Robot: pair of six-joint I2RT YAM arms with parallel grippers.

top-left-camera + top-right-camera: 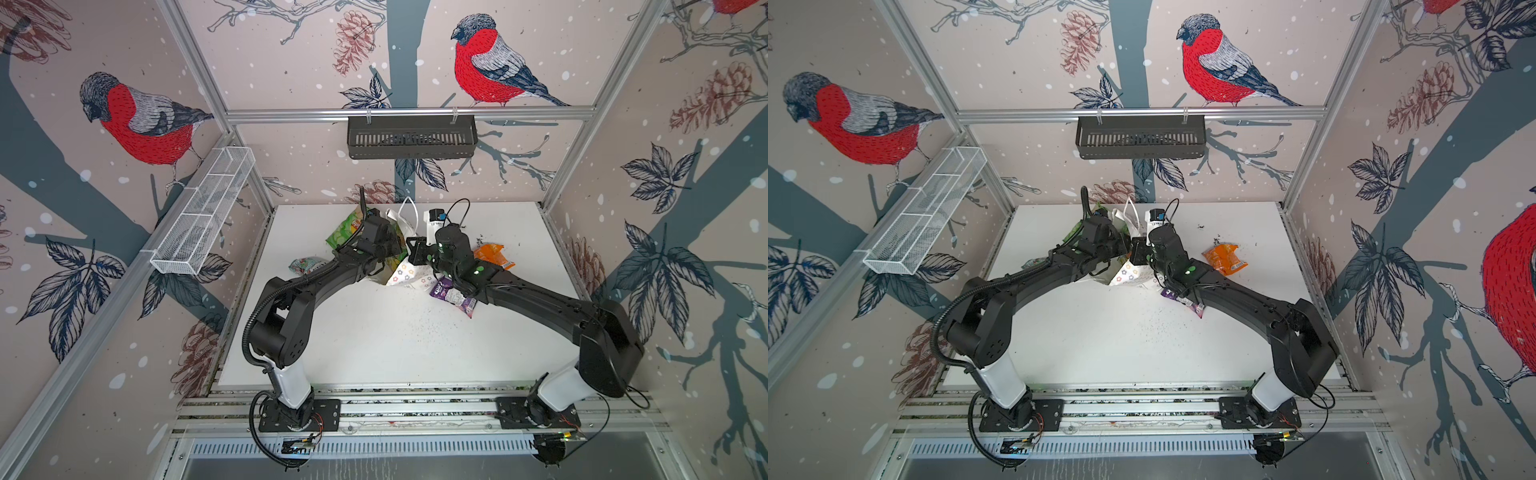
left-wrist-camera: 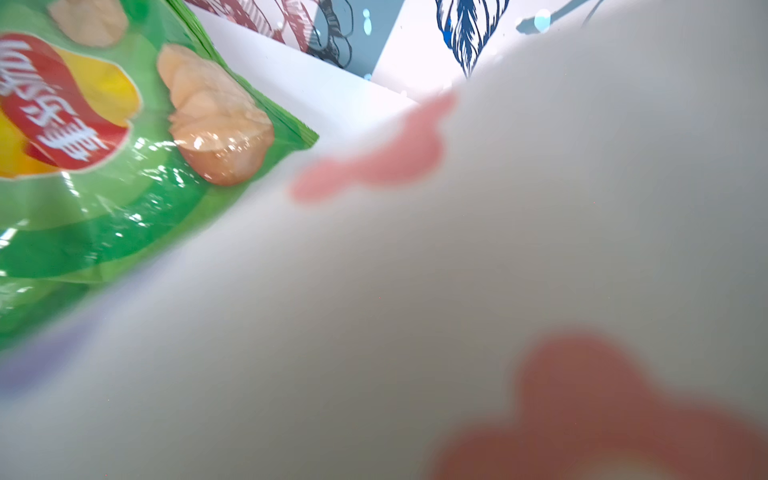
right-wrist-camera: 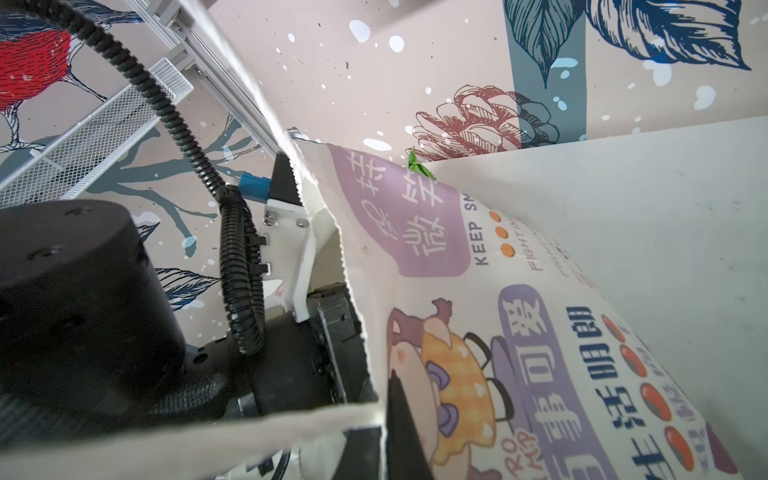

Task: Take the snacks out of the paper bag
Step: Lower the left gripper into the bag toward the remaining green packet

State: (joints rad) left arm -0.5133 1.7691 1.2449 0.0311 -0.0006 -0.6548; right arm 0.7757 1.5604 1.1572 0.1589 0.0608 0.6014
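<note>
bench (image 1: 374, 332): white, carries everything; dark crumbs (image 1: 419, 328) lie scattered over its middle.
paper bag (image 1: 409, 272): slumped in the middle of the bench toward the far side, with its mouth and cord handles (image 1: 405, 216) at its far end; both arms meet at it.
green chip bag (image 1: 345, 232): out on the bench at the far left of the paper bag, up against its wall in the left wrist view.
right pincer (image 1: 415, 251): pressed together on the paper bag's rim; the right wrist view shows a dark finger (image 3: 399, 424) against the paper edge.
left pincer (image 1: 392, 245): reaches into the bag's mouth from the left; paper hides its tips, so I cannot tell whether it is spread or pinching.
orange packet (image 1: 492, 255): out, right of the bag.
purple packet (image 1: 455, 295): out, near right of the bag, partly under the right arm.
teal-white packet (image 1: 305, 264): out, left of the bag.
step in hand: probably fetching another snack from inside while the rim is held.
next move: a firm pinch on a packet, drawn out through the mouth without dragging the bag along. What remains inside is hidden.
</note>
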